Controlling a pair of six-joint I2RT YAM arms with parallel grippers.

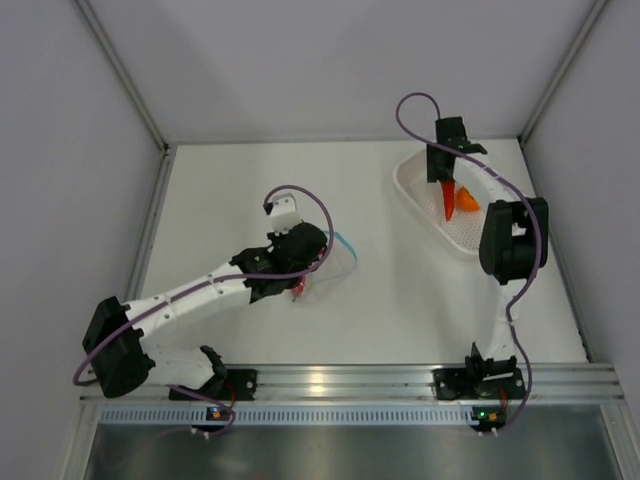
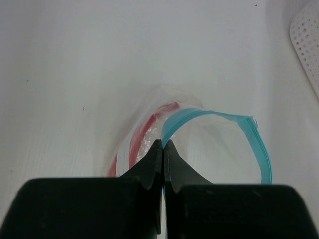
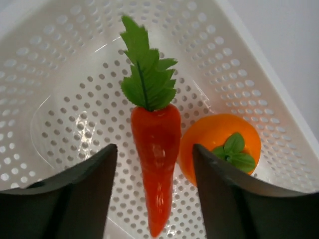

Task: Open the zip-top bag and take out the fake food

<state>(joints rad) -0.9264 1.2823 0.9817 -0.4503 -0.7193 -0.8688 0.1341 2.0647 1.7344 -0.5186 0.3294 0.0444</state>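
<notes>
The clear zip-top bag (image 1: 338,262) lies mid-table with its blue zip strip (image 2: 249,134) bowed open. My left gripper (image 2: 163,144) is shut on the bag's edge by the zip strip; it also shows from above (image 1: 300,272). A red strip shows on the bag. My right gripper (image 3: 154,149) is open over the white basket (image 1: 420,195). Between and below its jaws lies the orange carrot (image 3: 155,154) with green leaves, beside the round orange (image 3: 219,144). Both also show in the top view, the carrot (image 1: 449,200) and the orange (image 1: 467,200).
The white perforated basket's corner (image 2: 306,45) shows at the far right of the left wrist view. White walls enclose the table on three sides. A metal rail (image 1: 340,380) runs along the near edge by the arm bases.
</notes>
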